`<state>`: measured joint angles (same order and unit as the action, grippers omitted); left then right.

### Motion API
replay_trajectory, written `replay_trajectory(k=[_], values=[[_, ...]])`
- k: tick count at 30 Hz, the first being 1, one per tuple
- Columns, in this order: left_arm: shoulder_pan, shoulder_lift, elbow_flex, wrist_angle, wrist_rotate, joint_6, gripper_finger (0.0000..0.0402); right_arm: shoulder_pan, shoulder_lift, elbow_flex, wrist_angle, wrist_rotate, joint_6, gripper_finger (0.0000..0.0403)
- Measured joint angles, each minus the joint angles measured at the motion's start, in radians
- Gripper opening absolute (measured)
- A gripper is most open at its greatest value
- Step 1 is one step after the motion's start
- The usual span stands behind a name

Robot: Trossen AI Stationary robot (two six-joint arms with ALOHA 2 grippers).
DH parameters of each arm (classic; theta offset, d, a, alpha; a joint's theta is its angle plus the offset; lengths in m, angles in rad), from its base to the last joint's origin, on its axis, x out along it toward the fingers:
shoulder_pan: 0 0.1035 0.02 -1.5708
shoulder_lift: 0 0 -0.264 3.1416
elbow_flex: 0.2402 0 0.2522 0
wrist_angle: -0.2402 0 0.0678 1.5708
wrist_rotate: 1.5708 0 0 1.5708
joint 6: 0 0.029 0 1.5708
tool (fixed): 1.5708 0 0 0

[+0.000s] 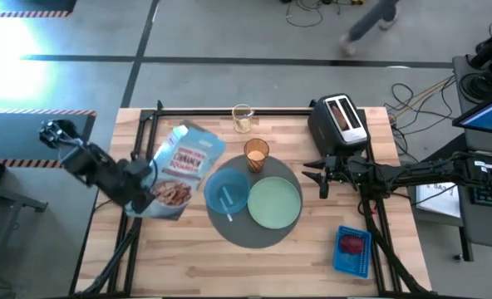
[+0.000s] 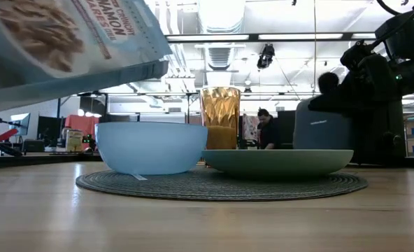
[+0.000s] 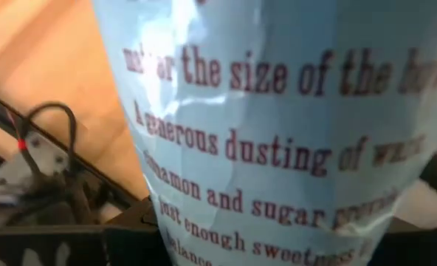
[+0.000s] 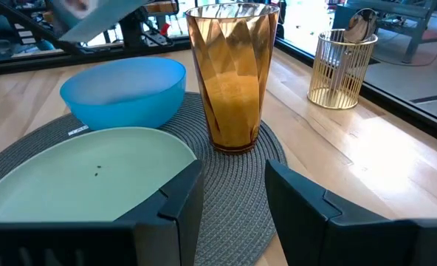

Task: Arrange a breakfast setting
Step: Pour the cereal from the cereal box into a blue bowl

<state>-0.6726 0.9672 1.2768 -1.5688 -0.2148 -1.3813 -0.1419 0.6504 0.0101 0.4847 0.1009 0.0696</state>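
Observation:
A round dark-grey mat (image 1: 258,234) bears a small blue bowl (image 1: 227,189), a pale-green plate (image 1: 274,202) and an amber tumbler (image 1: 256,155). My left gripper (image 1: 140,188) holds a light-blue cereal bag (image 1: 184,164) tilted above the table, left of the bowl; the bag fills the left wrist view (image 3: 277,133). My right gripper (image 4: 233,214) is open and empty, low over the mat's right edge, pointing at the tumbler (image 4: 232,74). Red fruit (image 1: 353,244) lies in the blue basket. No loose cereal shows. My left gripper is on the cereal bag's lower left part (image 1: 156,193), coming from the table's left side. The bag itself hides the fingers and the place of contact. The bag is lifted clear of the table (image 2: 67,42), tilted, its top toward the far edge.
A black-and-silver toaster (image 1: 339,123) stands at the far right, just behind my right arm. A gold wire holder (image 1: 242,119) stands at the far edge. The blue slotted basket (image 1: 351,251) sits near the front right. Bare wood lies along the near edge.

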Motion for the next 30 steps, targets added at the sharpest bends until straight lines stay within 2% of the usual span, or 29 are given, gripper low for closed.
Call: replay_trajectory(k=[6, 10, 21, 26, 30], values=[[-0.231, 0.089, 0.037, -0.001, 0.0, -0.197, 0.0178, 0.0, 0.0, 0.0, 0.0, 0.0, 0.0, 0.0134], [-0.319, 0.139, 0.085, -0.002, 0.012, -0.281, 0.0178, 0.0, 0.0, 0.0, 0.0, 0.0, 0.0, 0.0134], [-0.338, 0.277, 0.26, 0.002, 0.125, -0.225, 0.0178, 0.0, 0.0, 0.0, 0.0, 0.0, -0.001, 0.0134], [-0.326, 0.261, 0.274, -0.003, 0.179, -0.238, 0.0178, 0.0, 0.0, 0.0, 0.0, 0.0, 0.0, 0.0134], [-0.295, 0.232, 0.273, -0.003, 0.177, -0.247, 0.0178, 0.0, 0.0, 0.0, 0.0, 0.0, 0.0, 0.0134]])
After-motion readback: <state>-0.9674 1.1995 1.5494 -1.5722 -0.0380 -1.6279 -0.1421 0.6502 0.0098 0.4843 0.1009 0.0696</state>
